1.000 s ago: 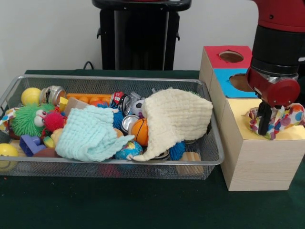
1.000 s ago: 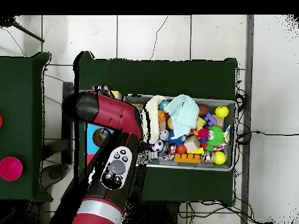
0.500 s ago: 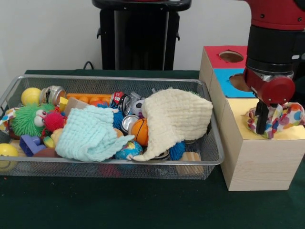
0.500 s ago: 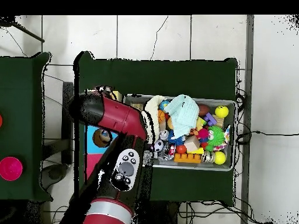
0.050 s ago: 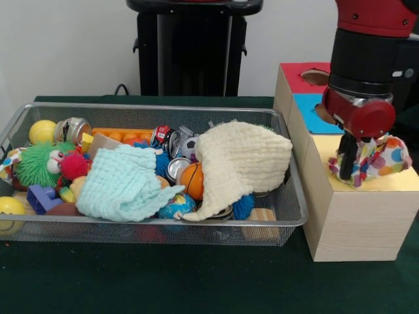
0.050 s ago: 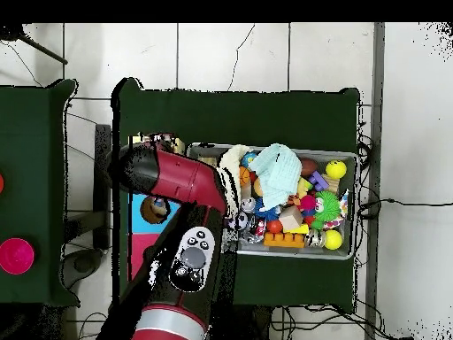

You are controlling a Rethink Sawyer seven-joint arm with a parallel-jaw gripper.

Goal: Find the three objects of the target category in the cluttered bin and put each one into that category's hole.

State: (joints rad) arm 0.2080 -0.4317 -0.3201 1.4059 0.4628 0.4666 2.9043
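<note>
Yellow box top: spotted cloth at hand

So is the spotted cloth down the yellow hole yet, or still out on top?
Still out: the spotted cloth sits bunched on the yellow box top, with the end effector on it.

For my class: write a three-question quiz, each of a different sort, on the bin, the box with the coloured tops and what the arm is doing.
1. True or false: the gripper is over the yellow section of the wooden box.
2. Which cloth in the wire bin lies nearer the box? A. pale yellow cloth B. mint green cloth
3. Fill in: the cloth at the gripper is ______ in pattern.

Key
1. True.
2. A.
3. Multicoloured dotted; the dotted cloth sits bunched on the yellow top.
</note>
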